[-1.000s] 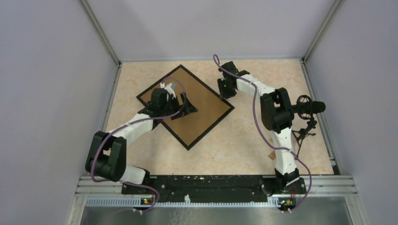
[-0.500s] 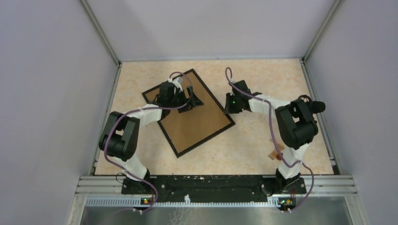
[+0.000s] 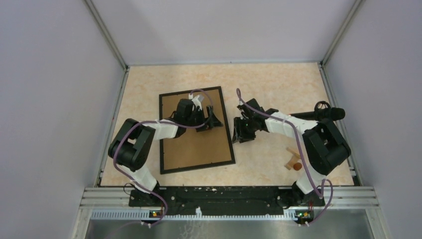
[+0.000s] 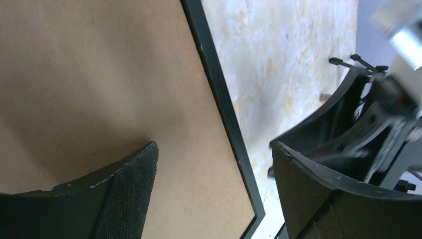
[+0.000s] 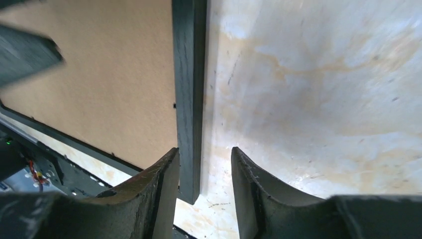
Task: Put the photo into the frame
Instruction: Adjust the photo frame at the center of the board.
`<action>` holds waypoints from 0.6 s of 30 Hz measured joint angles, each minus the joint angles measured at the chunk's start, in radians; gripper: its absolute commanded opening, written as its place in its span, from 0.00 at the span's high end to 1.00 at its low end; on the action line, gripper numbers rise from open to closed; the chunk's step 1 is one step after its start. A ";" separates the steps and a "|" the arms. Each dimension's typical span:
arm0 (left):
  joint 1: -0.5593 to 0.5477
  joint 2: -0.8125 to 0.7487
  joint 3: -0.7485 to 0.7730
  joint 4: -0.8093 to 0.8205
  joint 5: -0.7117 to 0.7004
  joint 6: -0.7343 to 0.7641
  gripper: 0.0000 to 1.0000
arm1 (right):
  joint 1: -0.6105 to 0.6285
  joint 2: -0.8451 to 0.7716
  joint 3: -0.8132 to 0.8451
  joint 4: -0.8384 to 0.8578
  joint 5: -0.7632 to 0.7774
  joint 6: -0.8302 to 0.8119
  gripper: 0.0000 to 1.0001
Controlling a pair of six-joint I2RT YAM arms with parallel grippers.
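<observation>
The frame (image 3: pixel 194 149) lies flat on the table with its brown backing up and its thin black border around it. My left gripper (image 3: pixel 209 120) is open over the frame's right part. In the left wrist view (image 4: pixel 213 148) one finger hangs over the brown backing (image 4: pixel 99 74) and the other is past the black border (image 4: pixel 219 94). My right gripper (image 3: pixel 244 133) is at the frame's right edge. In the right wrist view (image 5: pixel 204 151) its fingers straddle the border (image 5: pixel 189 74) near a corner, with a gap on the right side. No photo is in view.
A small wooden piece with an orange ball (image 3: pixel 293 160) lies on the table at the right, near the right arm's base. A black microphone on a stand (image 3: pixel 328 113) sits at the right edge. Grey walls enclose the table on three sides.
The frame has turned clockwise from a diamond pose to nearly square with the table and slid nearer. Both grippers moved nearer with it; the right gripper followed its right edge.
</observation>
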 measured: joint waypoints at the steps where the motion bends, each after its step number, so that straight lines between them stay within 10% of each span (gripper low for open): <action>1: 0.000 -0.016 -0.021 0.006 -0.001 0.002 0.13 | -0.010 0.002 0.029 -0.025 -0.001 -0.015 0.59; 18: 0.026 -0.095 -0.137 0.054 -0.043 -0.068 0.15 | -0.038 0.188 0.176 -0.062 -0.090 -0.117 0.69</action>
